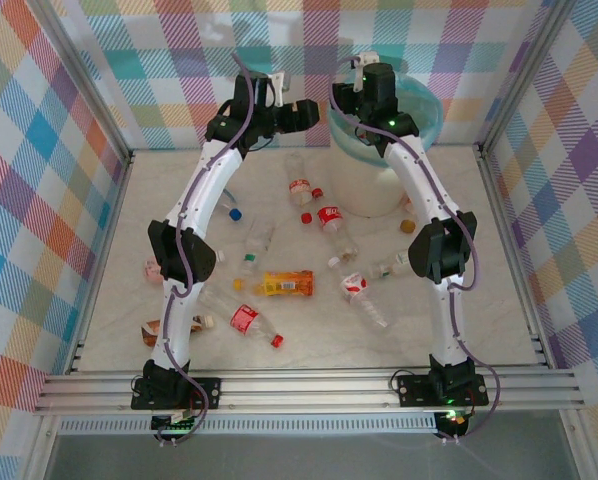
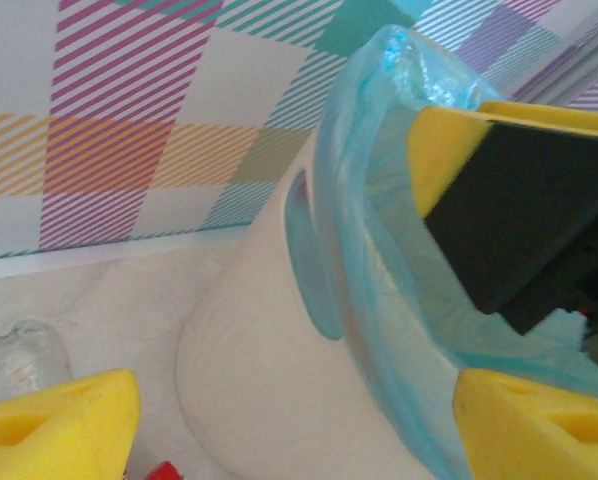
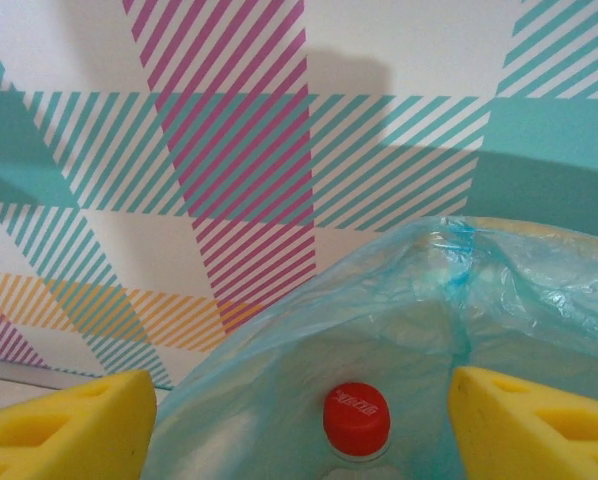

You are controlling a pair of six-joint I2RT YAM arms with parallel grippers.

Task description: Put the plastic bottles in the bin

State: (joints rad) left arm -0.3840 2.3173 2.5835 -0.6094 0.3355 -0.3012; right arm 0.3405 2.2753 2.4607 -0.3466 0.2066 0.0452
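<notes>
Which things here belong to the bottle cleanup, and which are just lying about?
Job: bin; scattered bottles; red-capped bottle at the bin.
Not the job: a seemingly loose red cap; checked walls; rail.

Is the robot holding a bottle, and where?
No. A red-capped bottle sits in the bin, beyond the right gripper's spread fingers. The left gripper holds nothing.
</notes>
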